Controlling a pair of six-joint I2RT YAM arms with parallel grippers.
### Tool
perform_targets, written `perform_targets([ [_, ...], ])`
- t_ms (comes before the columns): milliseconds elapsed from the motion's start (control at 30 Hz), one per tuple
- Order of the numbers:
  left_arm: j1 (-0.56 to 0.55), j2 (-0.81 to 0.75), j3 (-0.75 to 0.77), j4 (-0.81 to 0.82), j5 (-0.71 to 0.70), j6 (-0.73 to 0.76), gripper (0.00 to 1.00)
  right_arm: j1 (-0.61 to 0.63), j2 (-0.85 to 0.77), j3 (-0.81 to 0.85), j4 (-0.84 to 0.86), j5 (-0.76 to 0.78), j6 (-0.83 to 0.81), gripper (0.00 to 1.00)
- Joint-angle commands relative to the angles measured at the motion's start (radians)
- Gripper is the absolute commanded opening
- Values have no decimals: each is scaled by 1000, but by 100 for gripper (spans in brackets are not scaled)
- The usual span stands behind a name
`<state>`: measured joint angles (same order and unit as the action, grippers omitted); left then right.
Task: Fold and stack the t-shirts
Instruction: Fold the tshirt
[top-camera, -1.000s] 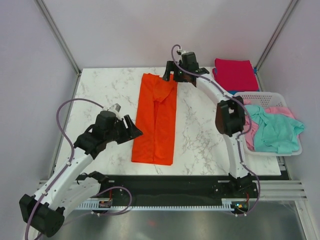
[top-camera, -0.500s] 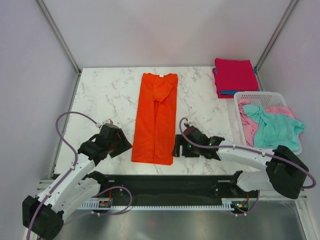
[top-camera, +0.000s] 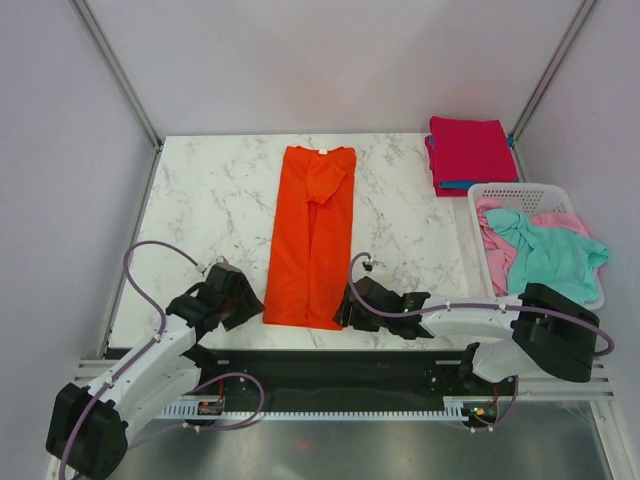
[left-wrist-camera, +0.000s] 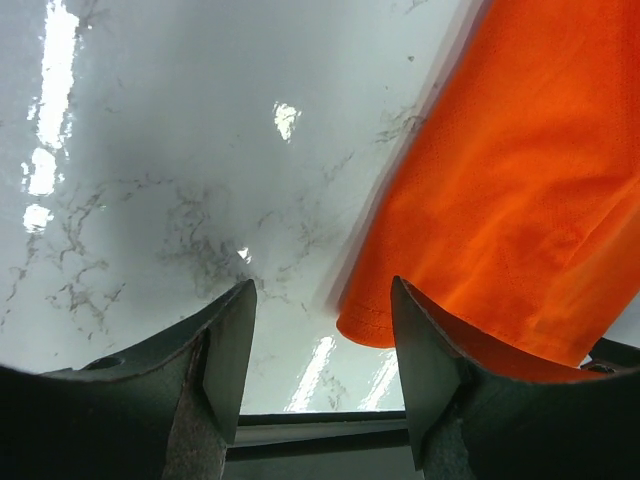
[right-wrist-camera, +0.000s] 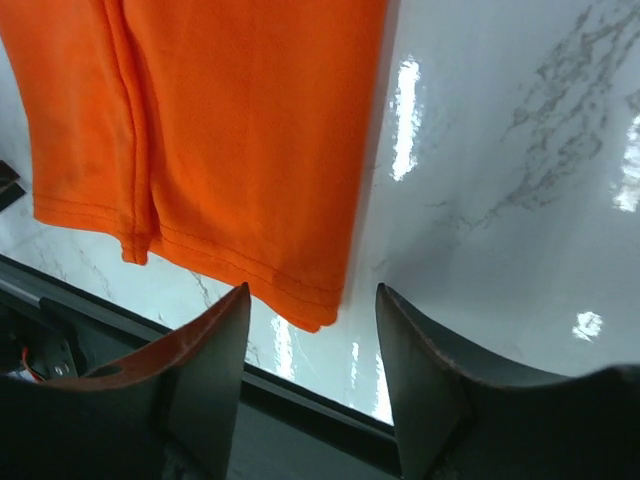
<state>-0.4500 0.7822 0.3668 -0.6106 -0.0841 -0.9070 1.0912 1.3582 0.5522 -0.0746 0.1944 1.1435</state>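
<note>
While the orange-red t-shirt (top-camera: 312, 240) lay folded into a long narrow strip down the middle of the bench (top-camera: 200, 190), collar end far and hem near, both hands sat low at its near corners. The left hand (top-camera: 248, 300) was just beside the hem's left corner with its jaws apart. In the left wrist view that corner lay ahead of the gap between the fingers (left-wrist-camera: 225, 370), not pinched. The right hand (top-camera: 343, 308) faced the hem's right corner in the same way (jaws parted, the stitched edge in front of them, nothing gripped). At the far right of the bench a folded magenta t-shirt (top-camera: 470, 148) lay on a blue t-shirt (top-camera: 455, 185) that showed only at its edge. Just nearer stood a white slotted basket (top-camera: 520, 191) holding a teal t-shirt (top-camera: 550, 255) and a pink t-shirt (top-camera: 495, 250), crumpled together.
</note>
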Motion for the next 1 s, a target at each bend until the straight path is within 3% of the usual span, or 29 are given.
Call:
perform_targets([
  [0, 2, 0, -32, 92, 49, -17, 64, 36, 35, 2, 45, 50, 62, 58],
  [200, -1, -9, -57, 130, 79, -3, 64, 53, 85, -15, 111, 40, 81, 45],
  [433, -4, 3, -55, 149, 127, 30, 59, 56, 75, -41, 119, 59, 87, 40],
  [533, -6, 9, -57, 161, 133, 33, 46, 55, 52, -55, 121, 71, 88, 32],
  [567, -4, 11, -58, 169, 142, 37, 33, 55, 45, -61, 121, 74, 88, 28],
  [633, -6, 18, -63, 198, 170, 39, 22, 52, 25, -77, 122, 86, 90, 24],
  [733, -12, 34, -65, 222, 184, 43, 9, 52, 2, -92, 122, 99, 87, 9],
  [833, -21, 26, -54, 222, 202, 49, 2, 52, -36, -92, 92, 114, 78, 0],
  [967, -47, -24, -45, 198, 231, 16, 2, 50, -131, -95, -14, 149, 70, 0],
])
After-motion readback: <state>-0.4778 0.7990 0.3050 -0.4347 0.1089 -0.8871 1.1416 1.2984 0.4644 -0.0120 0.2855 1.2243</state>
